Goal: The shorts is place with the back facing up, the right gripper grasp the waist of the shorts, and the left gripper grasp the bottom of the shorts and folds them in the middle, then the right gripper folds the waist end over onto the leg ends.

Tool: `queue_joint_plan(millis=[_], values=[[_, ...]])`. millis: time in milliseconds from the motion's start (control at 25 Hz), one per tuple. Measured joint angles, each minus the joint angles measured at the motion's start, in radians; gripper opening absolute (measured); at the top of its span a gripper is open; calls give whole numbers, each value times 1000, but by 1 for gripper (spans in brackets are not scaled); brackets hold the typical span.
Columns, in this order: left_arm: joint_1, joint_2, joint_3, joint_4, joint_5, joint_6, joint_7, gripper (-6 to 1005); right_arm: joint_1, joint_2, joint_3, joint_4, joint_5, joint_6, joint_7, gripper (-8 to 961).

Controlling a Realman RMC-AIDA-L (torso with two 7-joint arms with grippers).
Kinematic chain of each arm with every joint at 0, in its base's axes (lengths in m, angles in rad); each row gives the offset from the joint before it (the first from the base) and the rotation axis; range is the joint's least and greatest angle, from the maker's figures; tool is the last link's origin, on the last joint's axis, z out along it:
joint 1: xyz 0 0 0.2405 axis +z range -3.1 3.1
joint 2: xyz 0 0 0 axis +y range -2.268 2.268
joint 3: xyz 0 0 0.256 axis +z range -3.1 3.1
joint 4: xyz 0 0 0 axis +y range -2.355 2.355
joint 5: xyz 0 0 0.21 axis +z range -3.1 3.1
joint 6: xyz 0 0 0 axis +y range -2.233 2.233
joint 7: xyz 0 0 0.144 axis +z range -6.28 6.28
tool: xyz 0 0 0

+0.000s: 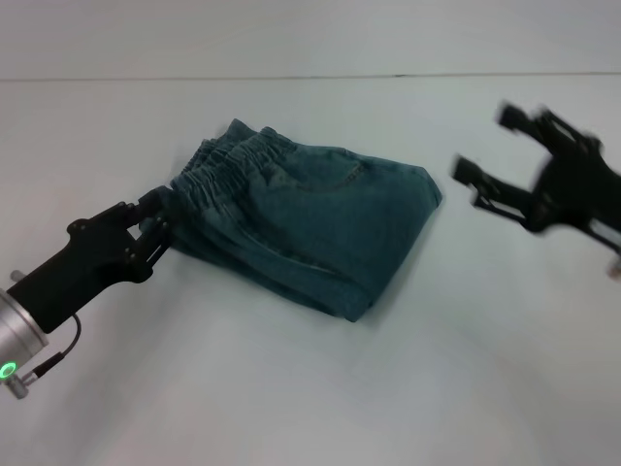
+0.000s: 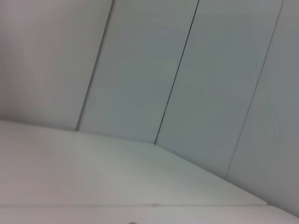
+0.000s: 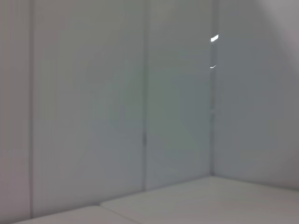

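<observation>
Lying mid-bench [image 1: 320,388], the shorts [image 1: 310,228] look fully folded, waist [image 1: 218,170] on top. Left end effector [image 1: 158,221] touches the waist edge, grip unclear; right end effector [image 1: 485,155] hangs released, well apart. Little seems left.

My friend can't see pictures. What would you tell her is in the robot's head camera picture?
Folded blue denim shorts lie on a white table, the ruffled waistband on the robot's left. The left gripper touches the shorts' waistband edge. The right gripper, open, is off the cloth to the right.
</observation>
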Motion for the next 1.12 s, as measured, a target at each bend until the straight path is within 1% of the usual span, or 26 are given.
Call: queue_joint_plan(millis=[120,240,440,560,680,760,880,1000,1120], values=[[-10,3,0,7,33,6,-30,273,-29,-2,49,85,-27,-26,-43,920],[-29,11,-1,15,104,41,-37,394,-52,-3,94,142,-87,-51,-106,922],[-73,48,-15,22,254,99,-87,592,-68,-6,151,148,-228,-117,-128,925],[-104,70,-73,43,394,136,-135,709,-54,-7,166,143,-316,-149,-117,927],[-131,92,-156,58,506,189,-167,772,-28,-7,169,142,-361,-174,-100,925],[-136,101,-199,77,553,222,-179,814,-6,-7,169,141,-378,-187,-87,923],[-137,106,-238,113,595,265,-192,877,20,-6,168,143,-392,-190,-82,922],[-132,107,-255,145,631,286,-205,877,42,-2,163,148,-396,-175,-95,922],[-131,107,-259,148,647,286,-205,877,53,-2,163,154,-396,-172,-106,921]])
